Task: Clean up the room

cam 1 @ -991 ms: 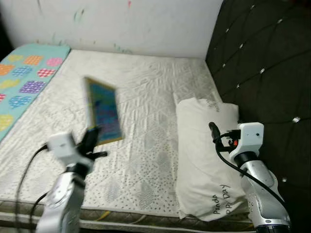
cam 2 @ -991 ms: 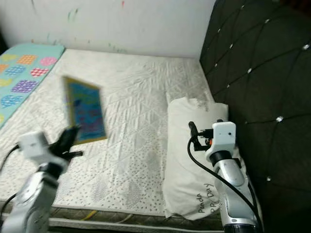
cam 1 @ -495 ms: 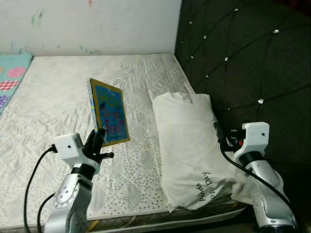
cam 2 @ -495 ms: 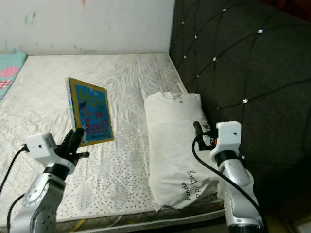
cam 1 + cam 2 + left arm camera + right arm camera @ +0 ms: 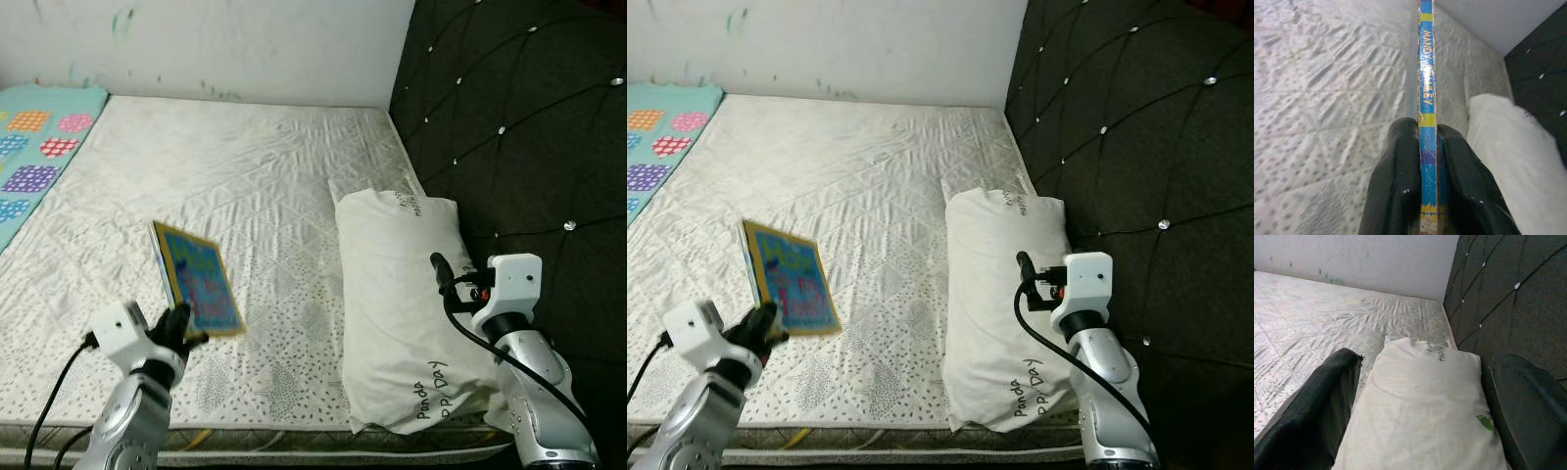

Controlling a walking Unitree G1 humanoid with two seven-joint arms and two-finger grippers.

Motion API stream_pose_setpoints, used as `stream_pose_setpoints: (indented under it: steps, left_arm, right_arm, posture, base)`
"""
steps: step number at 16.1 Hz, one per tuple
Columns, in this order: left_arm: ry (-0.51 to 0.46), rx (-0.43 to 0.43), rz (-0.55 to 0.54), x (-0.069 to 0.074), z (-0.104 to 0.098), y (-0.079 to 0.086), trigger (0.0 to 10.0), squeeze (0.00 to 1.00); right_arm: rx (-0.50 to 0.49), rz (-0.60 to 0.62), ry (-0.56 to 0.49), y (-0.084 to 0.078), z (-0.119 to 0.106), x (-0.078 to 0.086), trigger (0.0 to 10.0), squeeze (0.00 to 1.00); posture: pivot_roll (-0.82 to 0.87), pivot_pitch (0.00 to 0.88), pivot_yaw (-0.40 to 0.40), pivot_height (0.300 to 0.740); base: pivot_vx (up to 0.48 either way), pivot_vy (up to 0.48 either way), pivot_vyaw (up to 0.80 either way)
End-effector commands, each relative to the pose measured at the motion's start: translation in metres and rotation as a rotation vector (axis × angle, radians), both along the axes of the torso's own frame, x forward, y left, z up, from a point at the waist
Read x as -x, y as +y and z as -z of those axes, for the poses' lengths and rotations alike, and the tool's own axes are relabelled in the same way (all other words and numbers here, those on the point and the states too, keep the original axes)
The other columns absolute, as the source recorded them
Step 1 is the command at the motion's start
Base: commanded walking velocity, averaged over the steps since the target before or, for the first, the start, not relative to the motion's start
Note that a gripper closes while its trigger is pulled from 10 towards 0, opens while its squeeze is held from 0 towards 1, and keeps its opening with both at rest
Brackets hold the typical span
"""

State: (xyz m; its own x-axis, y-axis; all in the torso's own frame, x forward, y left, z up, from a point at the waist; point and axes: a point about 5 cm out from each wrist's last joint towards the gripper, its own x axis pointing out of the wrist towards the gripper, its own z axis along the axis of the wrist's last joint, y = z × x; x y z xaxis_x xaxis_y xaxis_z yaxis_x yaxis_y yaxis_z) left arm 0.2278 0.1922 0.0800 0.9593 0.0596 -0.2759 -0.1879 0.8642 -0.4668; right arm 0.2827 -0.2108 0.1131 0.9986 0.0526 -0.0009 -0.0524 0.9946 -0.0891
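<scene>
A dark tufted headboard (image 5: pixel 509 117) stands against the white, paint-marked wall (image 5: pixel 216 39).

A: Book (image 5: pixel 197 279): blue cover, yellow border; spine blue with yellow bands.
B: Mattress (image 5: pixel 274 196): white, quilted diamonds. Pillow (image 5: pixel 402 304): white. Headboard (image 5: pixel 519 117): black, tufted. Mat (image 5: pixel 39 147): teal, coloured patches.

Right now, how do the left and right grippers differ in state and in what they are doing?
The left gripper is shut on the book, pinching its spine and holding it on edge above the mattress; the right gripper is open and holds nothing. The left is over the mattress's near part, while the right hovers over the white pillow by the dark headboard. Both have black fingers.
</scene>
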Motion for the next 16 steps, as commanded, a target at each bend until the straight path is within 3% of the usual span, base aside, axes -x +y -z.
stream_pose_setpoints:
  steps: [1, 6, 8, 12, 16]
  left_arm:
    - [-0.044, -0.030, 0.008, -0.002, -0.010, 0.002, 10.0, 0.00]
    - [-0.043, -0.042, -0.008, 0.001, -0.013, 0.004, 10.0, 0.00]
    - [-0.082, -0.079, -0.035, 0.004, -0.021, 0.009, 10.0, 0.00]
    - [-0.071, -0.117, -0.052, 0.013, -0.022, 0.016, 10.0, 0.00]
    - [-0.093, -0.187, -0.005, 0.022, -0.027, 0.005, 10.0, 0.00]
  right_arm:
    - [-0.005, 0.003, 0.000, -0.002, -0.003, -0.002, 10.0, 0.00]
    - [-0.065, -0.008, 0.018, 0.003, -0.002, 0.005, 10.0, 0.00]
    - [-0.084, -0.009, 0.032, 0.002, -0.001, 0.010, 10.0, 0.00]
    - [-0.097, -0.035, 0.067, 0.006, 0.004, 0.019, 10.0, 0.00]
    - [-0.099, -0.127, 0.183, 0.011, 0.019, 0.040, 10.0, 0.00]
  posture:
    - [-0.06, 0.049, -0.030, 0.740]
    - [-0.06, 0.066, -0.033, 0.740]
    - [-0.06, 0.097, -0.034, 0.740]
    - [-0.05, 0.130, -0.036, 0.740]
    - [-0.05, 0.134, -0.038, 0.740]
  base:
    - [0.000, 0.000, 0.00]
    - [0.000, 0.000, 0.00]
    - [0.000, 0.000, 0.00]
    - [0.000, 0.000, 0.00]
    - [0.000, 0.000, 0.00]
